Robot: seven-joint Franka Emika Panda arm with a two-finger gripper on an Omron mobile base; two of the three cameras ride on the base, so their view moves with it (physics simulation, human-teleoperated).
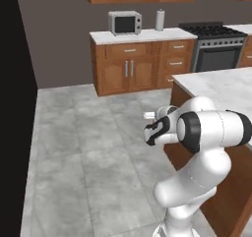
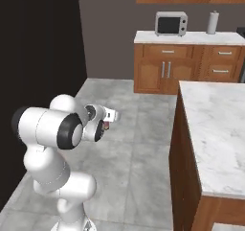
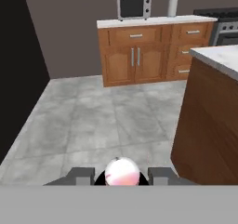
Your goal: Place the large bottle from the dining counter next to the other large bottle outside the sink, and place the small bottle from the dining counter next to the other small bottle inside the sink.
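Note:
My gripper is shut on the small bottle, whose pale rounded top sits between the two fingertips in the hand view. From the right base view a bit of its reddish body shows under the hand, held over the tiled floor. The gripper hangs left of the dining counter, clear of its marble top. The sink and both large bottles are out of view.
The counter's brown wooden end stands close on the right. Across the open grey floor is a wooden cabinet run with a microwave and a paper-towel roll; a stove is beside it. A dark wall runs along the left.

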